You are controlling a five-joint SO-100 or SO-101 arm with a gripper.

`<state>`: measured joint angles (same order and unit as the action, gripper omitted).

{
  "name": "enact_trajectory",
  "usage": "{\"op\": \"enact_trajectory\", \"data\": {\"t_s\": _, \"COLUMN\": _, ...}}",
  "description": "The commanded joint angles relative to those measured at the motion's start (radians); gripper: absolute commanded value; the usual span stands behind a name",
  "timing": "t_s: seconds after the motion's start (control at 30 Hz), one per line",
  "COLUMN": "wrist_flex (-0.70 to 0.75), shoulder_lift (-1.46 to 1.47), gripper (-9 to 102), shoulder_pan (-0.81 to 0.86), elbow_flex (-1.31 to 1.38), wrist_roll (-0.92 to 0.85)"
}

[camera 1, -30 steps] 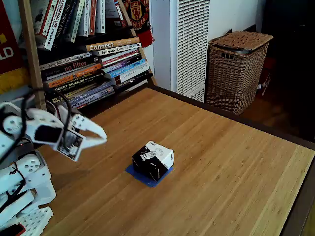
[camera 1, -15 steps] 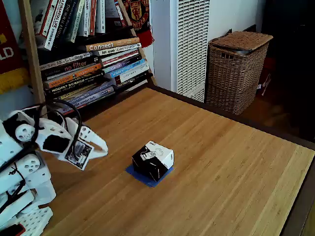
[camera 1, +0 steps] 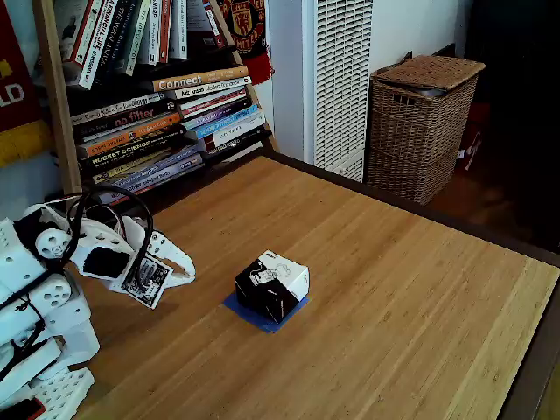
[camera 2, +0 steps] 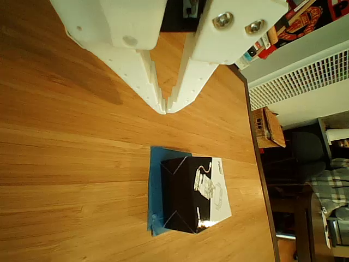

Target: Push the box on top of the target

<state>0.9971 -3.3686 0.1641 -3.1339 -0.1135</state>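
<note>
The box (camera 1: pixel 272 285), a small cube with black sides and a printed white top, sits on the blue tape target (camera 1: pixel 255 313), whose edge sticks out at the front left. In the other view the box (camera 2: pixel 194 195) covers most of the target (camera 2: pixel 155 191), with a blue strip showing on the left. My white gripper (camera 1: pixel 187 269) hangs low over the table to the left of the box, apart from it. Its fingertips (camera 2: pixel 166 107) meet with nothing between them, so it is shut.
The arm's white base (camera 1: pixel 39 350) stands at the table's left corner. A bookshelf (camera 1: pixel 149 96) full of books rises behind the table, with a white radiator (camera 1: pixel 337 79) and a wicker basket (camera 1: pixel 420 122) beyond the far edge. The dark table edge (camera 1: pixel 525 385) runs along the right.
The gripper has dropped lower toward the table. The box has stayed in place on the target.
</note>
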Motion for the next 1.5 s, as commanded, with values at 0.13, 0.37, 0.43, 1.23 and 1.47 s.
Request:
{"op": "enact_trajectory", "data": {"t_s": 0.13, "wrist_flex": -0.021, "shoulder_lift": -0.008, "gripper": 0, "shoulder_pan": -0.008, "elbow_flex": -0.049, "wrist_roll": 0.009}}
{"op": "enact_trajectory", "data": {"t_s": 0.37, "wrist_flex": 0.003, "shoulder_lift": -0.009, "gripper": 0, "shoulder_pan": 0.000, "elbow_flex": -0.060, "wrist_roll": 0.014}}
{"op": "enact_trajectory", "data": {"t_s": 0.43, "wrist_flex": 0.032, "shoulder_lift": -0.009, "gripper": 0, "shoulder_pan": 0.003, "elbow_flex": -0.060, "wrist_roll": 0.014}}
{"op": "enact_trajectory", "data": {"t_s": 1.23, "wrist_flex": 0.170, "shoulder_lift": -0.009, "gripper": 0, "shoulder_pan": -0.025, "elbow_flex": -0.061, "wrist_roll": 0.061}}
{"op": "enact_trajectory", "data": {"t_s": 1.47, "wrist_flex": 0.172, "shoulder_lift": -0.009, "gripper": 0, "shoulder_pan": -0.043, "elbow_flex": -0.061, "wrist_roll": 0.061}}
